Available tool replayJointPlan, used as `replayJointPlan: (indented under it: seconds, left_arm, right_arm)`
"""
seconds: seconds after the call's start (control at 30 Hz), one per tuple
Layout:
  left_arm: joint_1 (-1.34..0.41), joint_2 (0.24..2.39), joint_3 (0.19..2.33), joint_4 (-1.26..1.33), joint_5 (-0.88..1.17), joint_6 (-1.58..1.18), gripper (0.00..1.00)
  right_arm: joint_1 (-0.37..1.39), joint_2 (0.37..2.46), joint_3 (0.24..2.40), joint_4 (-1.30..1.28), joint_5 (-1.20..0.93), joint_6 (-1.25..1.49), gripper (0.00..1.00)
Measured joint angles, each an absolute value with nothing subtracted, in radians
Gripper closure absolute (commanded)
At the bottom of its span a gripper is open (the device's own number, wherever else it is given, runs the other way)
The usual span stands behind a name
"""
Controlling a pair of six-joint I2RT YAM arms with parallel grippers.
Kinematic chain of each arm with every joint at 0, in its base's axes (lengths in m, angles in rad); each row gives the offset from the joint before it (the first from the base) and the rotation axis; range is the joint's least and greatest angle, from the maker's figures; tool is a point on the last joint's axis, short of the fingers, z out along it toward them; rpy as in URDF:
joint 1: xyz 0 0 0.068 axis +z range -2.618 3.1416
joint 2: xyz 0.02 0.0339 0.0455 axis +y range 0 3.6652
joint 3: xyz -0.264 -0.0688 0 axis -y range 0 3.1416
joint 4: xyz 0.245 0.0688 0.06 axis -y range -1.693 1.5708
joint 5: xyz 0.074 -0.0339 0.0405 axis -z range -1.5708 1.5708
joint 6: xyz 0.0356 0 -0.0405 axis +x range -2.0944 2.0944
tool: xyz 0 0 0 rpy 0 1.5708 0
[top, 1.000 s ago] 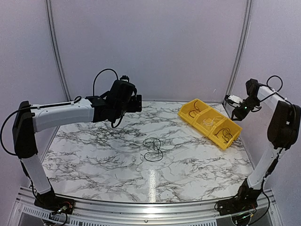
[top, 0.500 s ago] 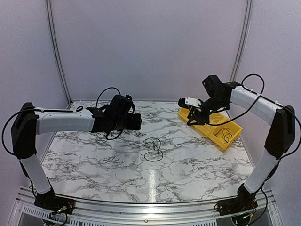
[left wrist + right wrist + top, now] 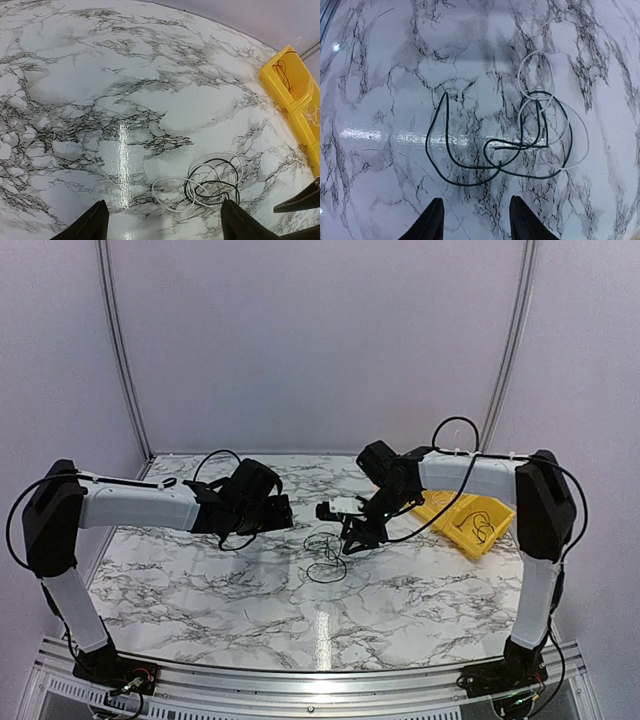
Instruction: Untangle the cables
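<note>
Left gripper at the cables' ten o'clock and right gripper at two both gape empty. They flank the tangle (presumably to pull opposite ways).

Yellow bin: you see it cut off by the right edge.
Cables: from above, too small for you to separate strands.

White arms, black joints, looping black wiring.
</note>
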State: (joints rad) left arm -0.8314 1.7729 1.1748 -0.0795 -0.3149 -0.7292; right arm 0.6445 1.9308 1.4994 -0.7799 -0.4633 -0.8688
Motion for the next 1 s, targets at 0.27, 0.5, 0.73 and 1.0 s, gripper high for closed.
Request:
replayJointPlan:
  seconds: [0.27, 0.5, 0.73, 1.0]
  left_arm:
    - [-0.831, 1.713, 1.092, -0.079, -0.340, -0.764, 0.19]
    - [-0.831, 1.693, 1.026, -0.083, -0.348, -0.783, 0.19]
    - [-0.830, 1.664, 0.976, -0.089, -0.311, -0.777, 0.21]
    - [-0.849, 1.455, 0.752, 0.022, -0.252, -0.698, 0.20]
  right_arm:
    - [0.701, 2.063, 1.570, -0.786, -0.479, -0.914, 0.54]
    - [0.725, 2.096, 1.572, -0.781, -0.489, -0.920, 0.63]
    - [0.727, 2.111, 1.573, -0.730, -0.481, -0.881, 1.00]
    - [0.726, 2.109, 1.737, -0.763, -0.523, -0.780, 1.00]
